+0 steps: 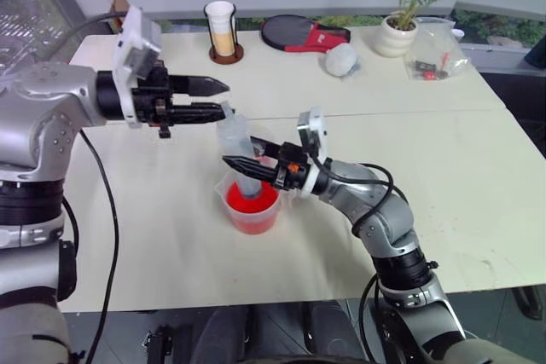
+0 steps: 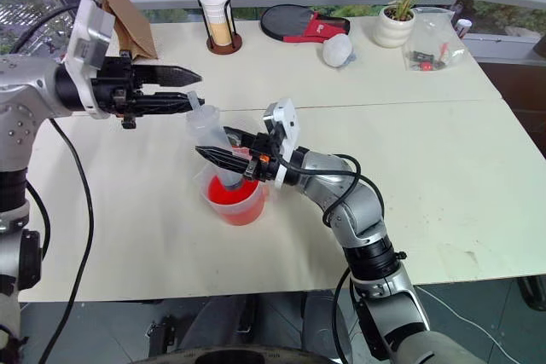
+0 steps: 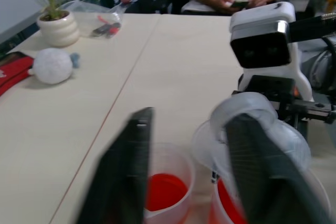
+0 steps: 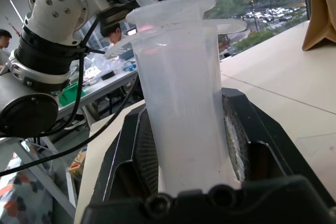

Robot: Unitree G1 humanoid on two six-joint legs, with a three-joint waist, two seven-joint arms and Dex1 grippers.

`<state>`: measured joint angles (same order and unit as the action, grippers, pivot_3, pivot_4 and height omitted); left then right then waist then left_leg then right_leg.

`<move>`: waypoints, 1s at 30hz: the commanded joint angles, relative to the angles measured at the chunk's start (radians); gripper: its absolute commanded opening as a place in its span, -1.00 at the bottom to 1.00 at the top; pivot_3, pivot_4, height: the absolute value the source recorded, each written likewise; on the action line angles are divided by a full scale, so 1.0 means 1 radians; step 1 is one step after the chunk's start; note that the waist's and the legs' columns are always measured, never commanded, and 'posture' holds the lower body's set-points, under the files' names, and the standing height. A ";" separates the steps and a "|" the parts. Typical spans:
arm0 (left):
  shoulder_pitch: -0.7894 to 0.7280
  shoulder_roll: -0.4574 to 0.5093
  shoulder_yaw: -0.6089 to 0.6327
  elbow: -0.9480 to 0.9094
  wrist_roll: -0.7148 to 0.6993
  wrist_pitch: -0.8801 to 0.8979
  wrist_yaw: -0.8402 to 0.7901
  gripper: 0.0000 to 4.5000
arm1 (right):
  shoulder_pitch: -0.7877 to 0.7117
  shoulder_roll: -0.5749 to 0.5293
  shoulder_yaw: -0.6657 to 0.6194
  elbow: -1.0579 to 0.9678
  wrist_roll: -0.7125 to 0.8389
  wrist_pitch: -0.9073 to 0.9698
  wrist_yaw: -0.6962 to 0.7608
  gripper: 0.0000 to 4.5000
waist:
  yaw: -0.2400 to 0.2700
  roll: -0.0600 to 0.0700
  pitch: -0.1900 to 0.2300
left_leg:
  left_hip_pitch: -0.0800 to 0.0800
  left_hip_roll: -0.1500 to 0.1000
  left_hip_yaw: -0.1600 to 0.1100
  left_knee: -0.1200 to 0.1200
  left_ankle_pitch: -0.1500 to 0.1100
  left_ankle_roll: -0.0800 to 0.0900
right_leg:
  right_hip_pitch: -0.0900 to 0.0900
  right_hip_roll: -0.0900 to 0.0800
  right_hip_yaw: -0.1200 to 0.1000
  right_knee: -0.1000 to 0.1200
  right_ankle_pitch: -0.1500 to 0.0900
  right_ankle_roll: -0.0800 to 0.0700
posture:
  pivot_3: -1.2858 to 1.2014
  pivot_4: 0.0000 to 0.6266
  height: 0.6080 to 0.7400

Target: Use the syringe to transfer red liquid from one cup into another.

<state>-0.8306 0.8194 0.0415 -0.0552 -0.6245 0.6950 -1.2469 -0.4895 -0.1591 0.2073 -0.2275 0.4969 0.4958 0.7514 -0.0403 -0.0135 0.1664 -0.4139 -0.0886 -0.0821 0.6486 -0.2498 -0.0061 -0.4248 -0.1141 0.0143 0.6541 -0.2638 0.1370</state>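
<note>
The pictures are bright, with soft daylight coming from the windows behind the counter (image 1: pixel 478 168). Shadows on it are pale and soft. The red liquid (image 1: pixel 252 202) glows where light passes through it. In the left wrist view the near black fingers (image 3: pixel 123 177) are blurry, and so is the syringe (image 3: pixel 247 116). In the right wrist view the far windows look washed out.

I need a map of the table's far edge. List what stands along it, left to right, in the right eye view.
Brown paper bag → white paper cup in a dark holder → black and red table-tennis paddle → white fuzzy ball → potted green plant in a white pot → clear plastic bag of small items.
</note>
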 commanded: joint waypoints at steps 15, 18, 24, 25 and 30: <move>-0.170 0.017 0.025 0.010 -0.034 0.013 -0.031 -0.99 | 0.042 0.007 0.049 -0.077 0.027 0.003 -0.005 -0.38 | -0.001 0.000 0.000 | 0.000 0.000 0.000 0.000 0.000 0.000 | 0.000 0.000 0.000 0.000 0.000 0.000 | 0.03 -0.52 0.99; -0.189 0.015 0.020 0.029 -0.029 0.006 -0.045 -0.99 | 0.044 0.000 0.051 -0.076 0.027 0.001 -0.005 -0.38 | -0.002 0.000 0.000 | 0.000 0.000 0.000 0.000 0.000 0.000 | 0.000 0.000 0.000 0.000 0.000 0.000 | 0.03 -0.52 0.99; -0.200 0.006 0.016 0.056 -0.021 -0.004 -0.066 -0.99 | 0.051 -0.005 0.049 -0.079 0.022 -0.002 -0.012 -0.38 | -0.001 0.000 0.000 | 0.000 0.000 0.000 0.000 0.000 0.000 | 0.000 0.000 0.000 0.000 0.000 0.000 | 0.03 -0.52 0.99; -0.199 0.006 0.015 0.058 -0.021 -0.004 -0.070 -0.99 | 0.052 -0.005 0.048 -0.079 0.021 -0.004 -0.014 -0.38 | -0.001 0.000 0.000 | 0.000 0.000 0.000 0.000 0.000 0.000 | 0.000 0.000 0.000 0.000 0.000 0.000 | 0.03 -0.52 0.99; -0.208 0.005 0.023 0.077 -0.034 0.013 -0.077 -0.56 | 0.054 -0.007 0.043 -0.081 0.017 -0.008 -0.019 -0.38 | -0.001 0.000 0.000 | 0.000 0.000 0.000 0.000 0.000 0.000 | 0.000 0.000 0.000 0.000 0.000 0.000 | 0.03 -0.52 0.99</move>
<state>-0.9793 0.8161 0.0067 0.0317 -0.6416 0.7275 -1.3339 -0.4460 -0.1611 0.2033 -0.2804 0.5237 0.4739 0.7206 -0.0415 -0.0135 0.1664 -0.4138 -0.0885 -0.0820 0.6486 -0.2497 -0.0061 -0.4248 -0.1139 0.0143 0.6542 -0.2638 0.1370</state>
